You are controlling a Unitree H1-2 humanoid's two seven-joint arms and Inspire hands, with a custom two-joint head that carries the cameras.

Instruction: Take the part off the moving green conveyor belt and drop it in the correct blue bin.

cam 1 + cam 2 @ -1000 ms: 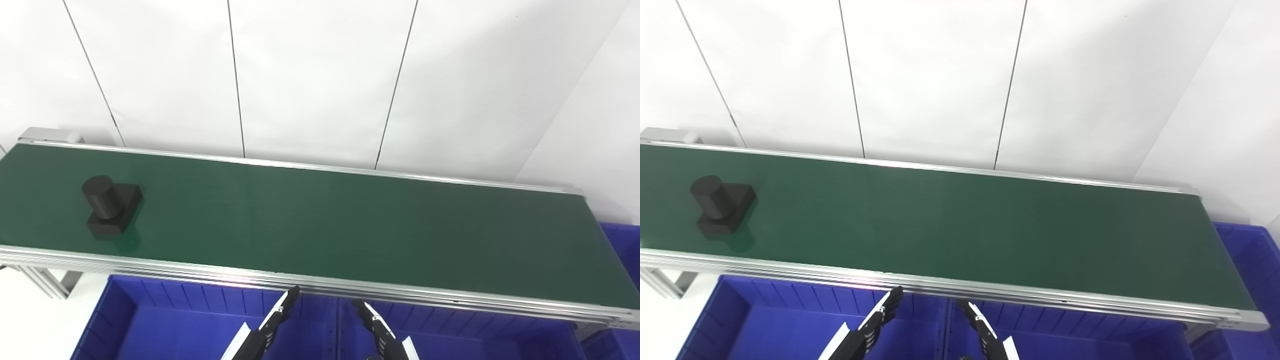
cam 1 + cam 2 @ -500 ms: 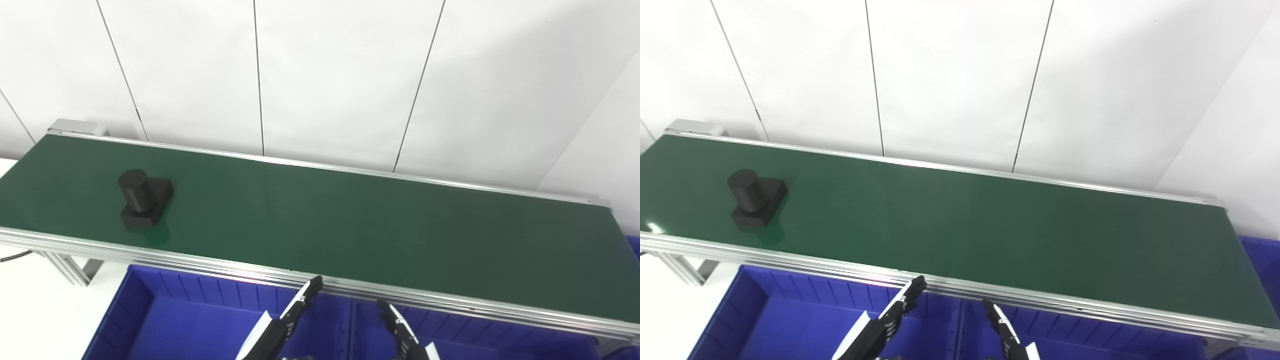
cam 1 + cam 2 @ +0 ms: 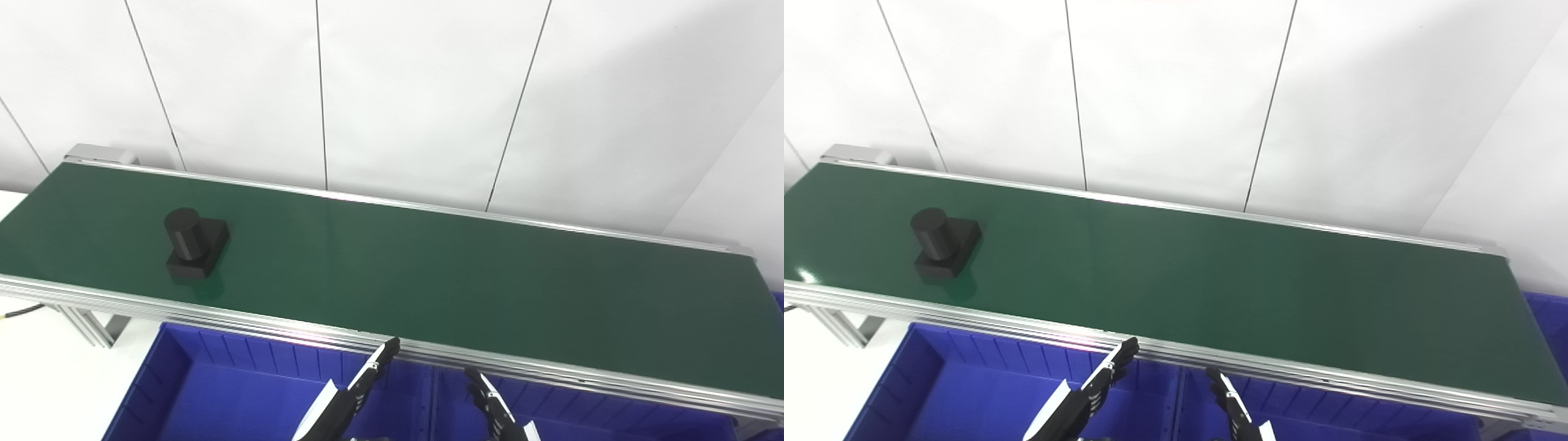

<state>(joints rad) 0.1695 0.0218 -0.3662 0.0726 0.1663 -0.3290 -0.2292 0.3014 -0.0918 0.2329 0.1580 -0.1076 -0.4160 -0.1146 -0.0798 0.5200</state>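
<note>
left eye view: the black part (image 3: 193,244) stands on the green conveyor belt (image 3: 429,269) near its left end, closer to the near edge. both hands hold nothing, fingers straight, over the blue bins (image 3: 202,392).

right eye view: left hand (image 3: 1096,386) and right hand (image 3: 1228,404) sit just below the belt's near rail, well apart from the part.

Reaching in from the bottom edge with both hands low. Left hand (image 3: 352,398) stretching its fingers (image 3: 381,358) straight, up and to the right, holding nothing. Right hand (image 3: 496,413) pointing its fingers (image 3: 476,381) up-left, likewise empty.
</note>
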